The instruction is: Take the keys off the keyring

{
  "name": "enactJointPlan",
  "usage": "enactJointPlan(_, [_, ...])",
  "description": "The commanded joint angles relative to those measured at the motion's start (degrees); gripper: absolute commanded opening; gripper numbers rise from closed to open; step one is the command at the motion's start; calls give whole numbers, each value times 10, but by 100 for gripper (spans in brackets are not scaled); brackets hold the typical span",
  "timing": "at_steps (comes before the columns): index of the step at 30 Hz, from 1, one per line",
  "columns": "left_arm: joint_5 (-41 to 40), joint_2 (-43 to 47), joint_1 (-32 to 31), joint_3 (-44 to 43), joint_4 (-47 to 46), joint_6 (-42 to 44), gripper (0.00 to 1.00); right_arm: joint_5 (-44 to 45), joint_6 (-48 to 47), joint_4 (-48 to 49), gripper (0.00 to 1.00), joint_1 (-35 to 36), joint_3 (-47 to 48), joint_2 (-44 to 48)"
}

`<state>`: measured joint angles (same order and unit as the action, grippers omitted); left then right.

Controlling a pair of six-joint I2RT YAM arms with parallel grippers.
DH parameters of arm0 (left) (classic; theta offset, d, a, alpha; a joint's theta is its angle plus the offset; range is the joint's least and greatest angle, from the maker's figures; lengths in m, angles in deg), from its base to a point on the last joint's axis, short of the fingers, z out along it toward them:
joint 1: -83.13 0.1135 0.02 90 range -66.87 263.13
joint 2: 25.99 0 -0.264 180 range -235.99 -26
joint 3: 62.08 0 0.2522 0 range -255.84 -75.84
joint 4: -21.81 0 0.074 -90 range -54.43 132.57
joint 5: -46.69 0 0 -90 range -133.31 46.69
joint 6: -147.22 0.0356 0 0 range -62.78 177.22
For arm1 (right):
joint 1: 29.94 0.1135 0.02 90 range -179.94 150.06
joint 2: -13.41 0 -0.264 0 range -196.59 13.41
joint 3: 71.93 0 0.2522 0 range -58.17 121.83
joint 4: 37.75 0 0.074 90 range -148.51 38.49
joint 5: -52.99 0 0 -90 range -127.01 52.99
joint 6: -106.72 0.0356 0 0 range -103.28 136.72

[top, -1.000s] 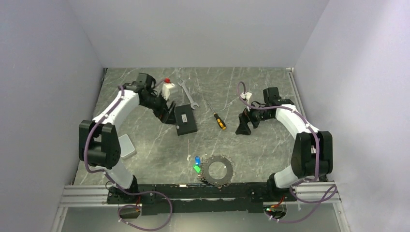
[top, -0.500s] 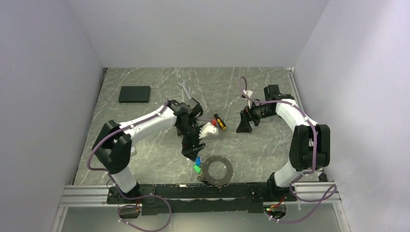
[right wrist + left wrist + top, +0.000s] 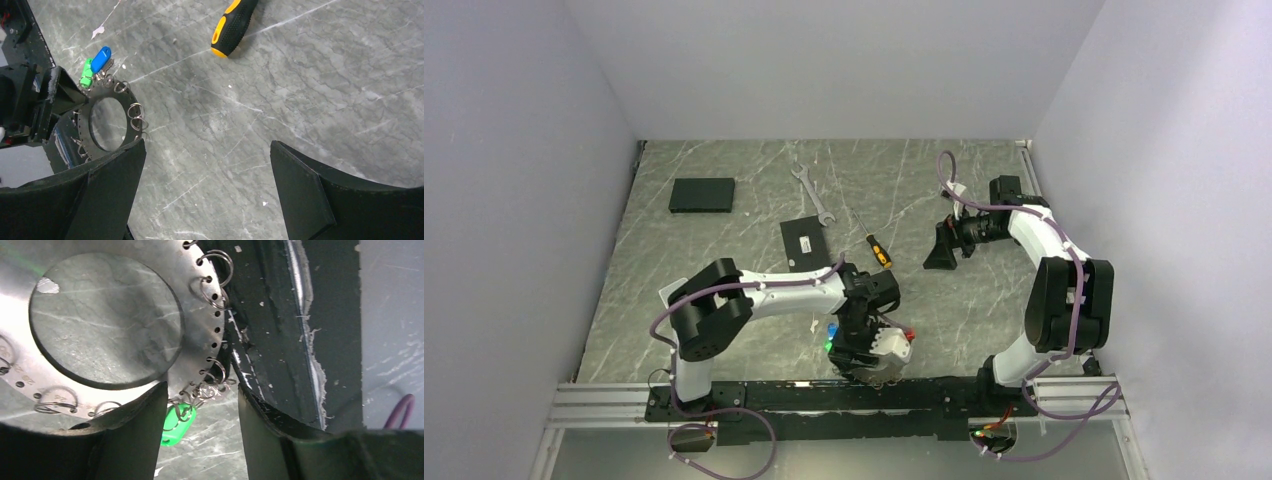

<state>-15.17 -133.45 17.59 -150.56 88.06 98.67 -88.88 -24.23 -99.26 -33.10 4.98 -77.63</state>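
Observation:
The keyring point(image 3: 197, 310), a large grey metal disc with a wide hole and small wire rings along its rim, lies by the table's near edge. In the top view my left gripper point(image 3: 861, 365) hangs over it and hides most of it. The green key point(image 3: 177, 425) hangs from the rim rings and lies between my left gripper's point(image 3: 202, 387) half-spread jaws, untouched. The blue key point(image 3: 101, 58) lies next to the green key point(image 3: 86, 72) at the keyring's point(image 3: 95, 131) edge. My right gripper point(image 3: 207, 144) stands wide open and empty over bare table, far right of the keys.
A yellow-handled screwdriver point(image 3: 877, 247), a silver spanner point(image 3: 812, 192) and a black box point(image 3: 804, 243) lie mid-table. A second black box point(image 3: 702, 194) sits at the back left. The black mounting rail point(image 3: 280, 325) runs right beside the keyring.
My left arm has swung from the back left of the table down to the keyring, and its jaws have narrowed. The right gripper has drifted slightly back and right.

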Motion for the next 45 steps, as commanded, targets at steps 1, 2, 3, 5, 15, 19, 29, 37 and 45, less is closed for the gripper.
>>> enactJointPlan(1, [-49, -4, -10, -1, -40, 14, 56, -33, -18, -14, 100, -2, 20, 21])
enactJointPlan(2, [-60, -5, -11, 5, -49, 13, 55, -34, -19, -14, 100, -3, 20, 22])
enactJointPlan(3, [-76, -5, -11, 10, -58, 13, 53, -35, -19, -14, 100, -3, 19, 23])
enactJointPlan(5, [-103, -6, -11, 21, -77, 12, 52, -35, -19, -14, 100, -3, 19, 24])
enactJointPlan(15, [-185, -14, 19, 39, -151, -32, 50, -36, -24, -15, 100, -4, 16, 29])
enactJointPlan(19, [-187, -10, 67, 28, -162, -46, 50, -37, -23, -13, 100, -7, 14, 29])
enactJointPlan(29, [-172, -15, 141, -14, -165, -73, 55, -38, -21, -11, 100, -9, 13, 30])
enactJointPlan(37, [-15, 20, 141, -54, -126, -71, 61, -43, -19, -9, 100, -10, 14, 26])
enactJointPlan(45, [21, -27, 156, -138, -148, -23, 58, -24, 19, 16, 100, -30, 16, 25])
